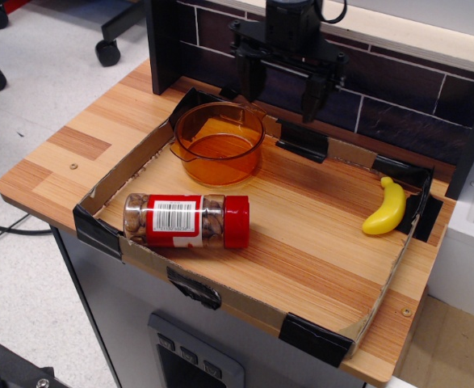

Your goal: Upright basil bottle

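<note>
The basil bottle lies on its side near the front left of the cardboard-walled tray, red cap pointing right, barcode label facing up. My gripper hangs open and empty above the back of the tray, just right of the orange bowl. Its two dark fingers point down, spread wide. The gripper is well behind and above the bottle, not touching it.
A yellow toy banana lies at the tray's right side. A dark brick-pattern wall backs the tray. Black tape patches hold the tray's corners. The wooden table edge drops off at front and left.
</note>
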`<action>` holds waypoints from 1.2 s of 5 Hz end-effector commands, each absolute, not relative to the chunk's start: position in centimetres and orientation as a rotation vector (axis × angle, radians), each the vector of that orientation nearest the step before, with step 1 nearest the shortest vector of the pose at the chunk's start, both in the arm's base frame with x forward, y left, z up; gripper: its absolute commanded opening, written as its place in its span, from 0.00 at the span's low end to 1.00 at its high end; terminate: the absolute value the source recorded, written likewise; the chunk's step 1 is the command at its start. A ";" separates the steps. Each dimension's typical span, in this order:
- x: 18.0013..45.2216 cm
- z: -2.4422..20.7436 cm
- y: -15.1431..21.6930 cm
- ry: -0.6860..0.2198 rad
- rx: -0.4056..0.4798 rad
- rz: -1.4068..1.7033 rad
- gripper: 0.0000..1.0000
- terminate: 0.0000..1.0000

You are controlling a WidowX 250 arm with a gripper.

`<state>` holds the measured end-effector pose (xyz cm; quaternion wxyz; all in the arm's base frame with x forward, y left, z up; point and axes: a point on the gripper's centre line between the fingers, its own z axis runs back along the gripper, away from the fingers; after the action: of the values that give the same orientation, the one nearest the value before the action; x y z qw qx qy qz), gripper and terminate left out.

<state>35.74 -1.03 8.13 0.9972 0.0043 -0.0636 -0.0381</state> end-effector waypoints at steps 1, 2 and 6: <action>33.6 12.9 -2.9 -0.202 -0.132 -0.532 1.00 0.00; 30.8 11.2 -4.2 -0.148 -0.170 -0.777 1.00 0.00; 27.4 7.0 -2.7 -0.141 0.069 -1.226 1.00 0.00</action>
<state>26.64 -3.72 5.25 0.8197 0.0196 -0.0399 -0.5711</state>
